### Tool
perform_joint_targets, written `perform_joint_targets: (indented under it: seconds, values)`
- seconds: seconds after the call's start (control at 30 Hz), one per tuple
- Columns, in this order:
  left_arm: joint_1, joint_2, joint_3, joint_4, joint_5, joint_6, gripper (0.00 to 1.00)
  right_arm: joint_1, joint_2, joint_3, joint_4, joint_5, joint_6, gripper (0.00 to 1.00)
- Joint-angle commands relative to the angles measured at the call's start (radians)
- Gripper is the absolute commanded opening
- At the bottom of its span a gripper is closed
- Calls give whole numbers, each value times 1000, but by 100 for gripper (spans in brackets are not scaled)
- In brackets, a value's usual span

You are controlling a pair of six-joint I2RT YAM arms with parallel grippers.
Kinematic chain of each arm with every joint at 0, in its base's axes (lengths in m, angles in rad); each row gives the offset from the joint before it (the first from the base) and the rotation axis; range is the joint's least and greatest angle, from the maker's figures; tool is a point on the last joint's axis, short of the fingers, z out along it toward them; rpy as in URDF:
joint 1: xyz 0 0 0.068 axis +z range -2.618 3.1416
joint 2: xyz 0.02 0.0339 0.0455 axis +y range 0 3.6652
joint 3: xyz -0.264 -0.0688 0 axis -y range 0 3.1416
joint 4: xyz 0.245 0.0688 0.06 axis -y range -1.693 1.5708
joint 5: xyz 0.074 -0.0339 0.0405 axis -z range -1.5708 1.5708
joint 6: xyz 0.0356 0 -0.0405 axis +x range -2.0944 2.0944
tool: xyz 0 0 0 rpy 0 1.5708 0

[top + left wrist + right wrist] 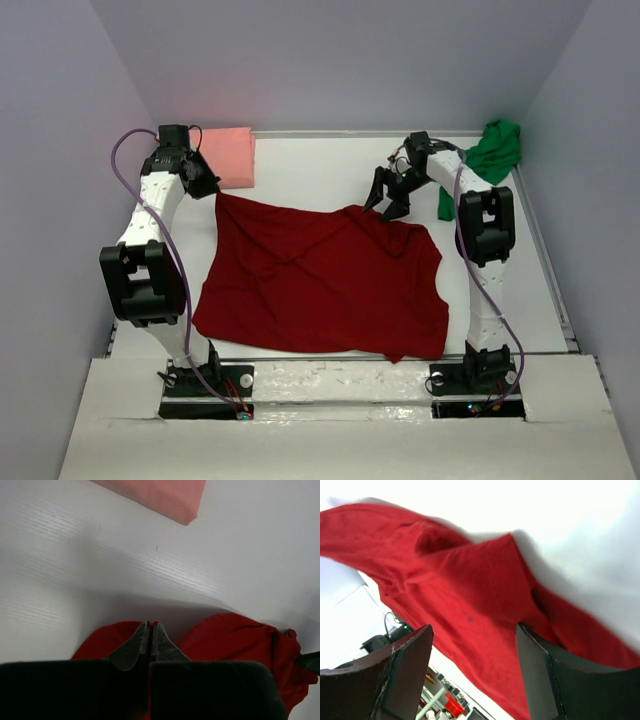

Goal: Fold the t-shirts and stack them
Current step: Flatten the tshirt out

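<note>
The red shirt (320,275) lies spread, a bit rumpled, mid table (330,165). L gripper (207,187) is pinched tight on its far-left corner, w/ cloth betw. the fingers (134,650). R gripper (390,200) is wide apart, holding nothing, just over the shirt's far edge. Pink shirt (228,155) sits folded far left, near that corner. Green shirt (495,152) is bunched far right.

Dark red tee (320,280) was spread out rumpled mid-frame, pink one (230,155) folded upper left, green one (490,155) bunched up upper right.
</note>
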Motion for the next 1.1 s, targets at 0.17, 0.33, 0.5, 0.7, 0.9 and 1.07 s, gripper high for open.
perform_joint_targets:
  seconds: [0.17,0.33,0.5,0.7,0.9,1.07]
  values:
    - [-3,-8,31,-31,4,43,0,9,72,111,88,7,-26,72]
    - [-3,-7,31,-33,7,58,0,9,88,162,74,16,-24,73]
    - [-3,-5,25,-29,9,60,0,9,86,188,47,49,-50,73]
    - [-3,-5,19,-28,11,60,0,0,82,172,33,79,-78,75]
    - [-3,-7,19,-31,12,66,0,-9,85,143,54,83,-89,74]
    - [-1,-5,27,-36,11,74,0,-9,103,131,65,82,-98,73]
